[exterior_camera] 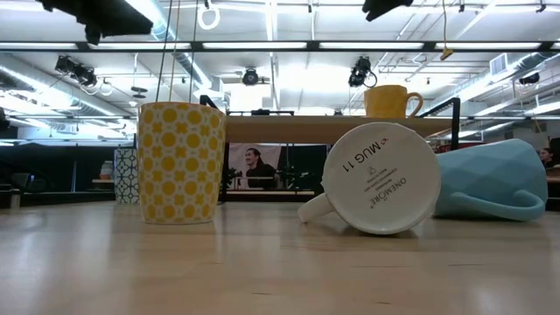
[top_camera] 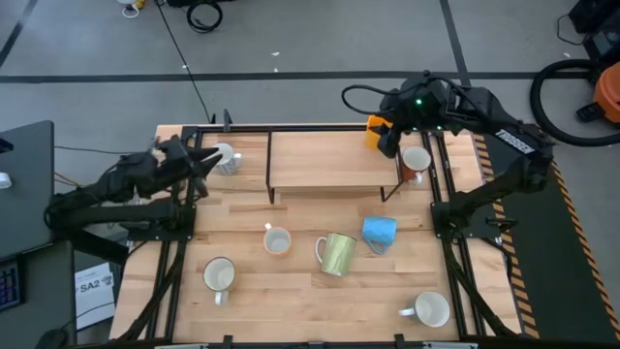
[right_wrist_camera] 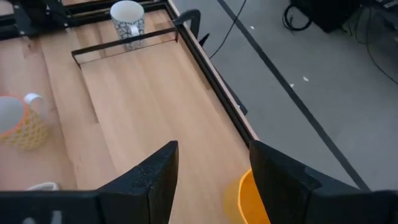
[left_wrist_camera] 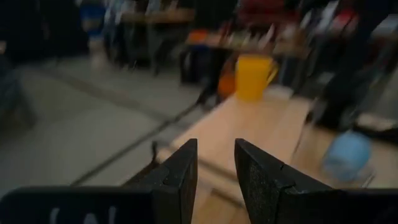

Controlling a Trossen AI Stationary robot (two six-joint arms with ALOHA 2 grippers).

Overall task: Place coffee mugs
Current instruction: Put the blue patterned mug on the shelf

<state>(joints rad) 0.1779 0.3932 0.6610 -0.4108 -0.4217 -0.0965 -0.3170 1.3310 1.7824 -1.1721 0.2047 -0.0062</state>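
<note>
An orange-yellow mug (top_camera: 375, 128) stands upright on the far right corner of a raised wooden shelf (top_camera: 329, 160). My right gripper (right_wrist_camera: 214, 168) is open above it, the mug (right_wrist_camera: 245, 199) showing just below its fingers, apart from them. My left gripper (left_wrist_camera: 216, 167) is open at the shelf's left end, beside a white patterned mug (top_camera: 225, 158) on the table. A reddish-brown mug with a white inside (top_camera: 417, 160) stands right of the shelf. A light blue mug (exterior_camera: 490, 179) and a pale yellow-green mug (top_camera: 337, 254) lie on their sides in front of the shelf.
More mugs stand on the table: a yellow-patterned one (top_camera: 278, 240), a white one (top_camera: 218, 276) toward the near left, and another white one (top_camera: 429, 310) at the near right corner. The shelf top (right_wrist_camera: 143, 106) is bare wood apart from the orange-yellow mug. Black frame rails (top_camera: 446, 208) border the table.
</note>
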